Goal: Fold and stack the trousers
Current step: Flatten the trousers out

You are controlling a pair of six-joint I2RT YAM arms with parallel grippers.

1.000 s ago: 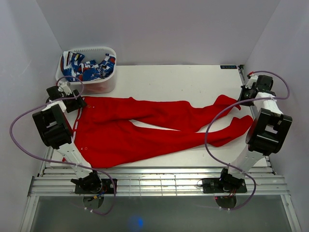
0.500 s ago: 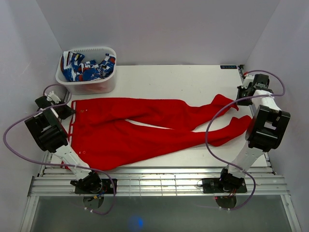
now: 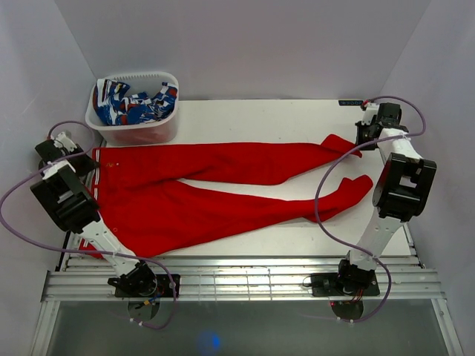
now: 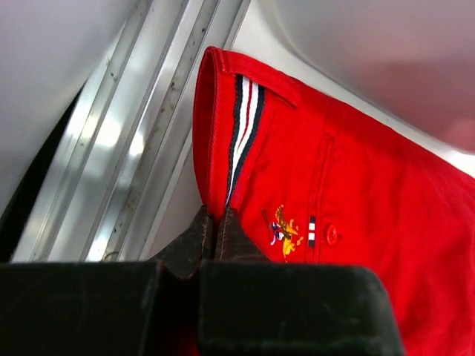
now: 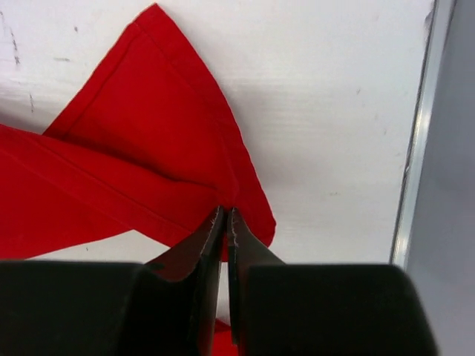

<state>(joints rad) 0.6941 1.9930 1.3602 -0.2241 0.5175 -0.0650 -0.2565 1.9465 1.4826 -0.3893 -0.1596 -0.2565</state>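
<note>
Bright red soft-fabric trousers (image 3: 223, 193) spread flat across white table (image 3: 282, 122), waist left, legs right. Left gripper (image 4: 214, 220) clenched on waistband corner; right gripper (image 5: 225, 215) pinching far-leg hem. Cloth looks light, limp, likely sags between grips; thick waistband, hems safest holds.

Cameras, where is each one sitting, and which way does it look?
Top external: high behind the robot, looking down on the table and the trousers; the left arm and right arm show.
Left wrist: on the left arm, looking past the left gripper, shut on the waistband.
Right wrist: on the right arm, looking down past the right gripper, shut on a leg cuff.
Shared: each wrist view shows one end of the trousers; the top view shows them whole.
</note>
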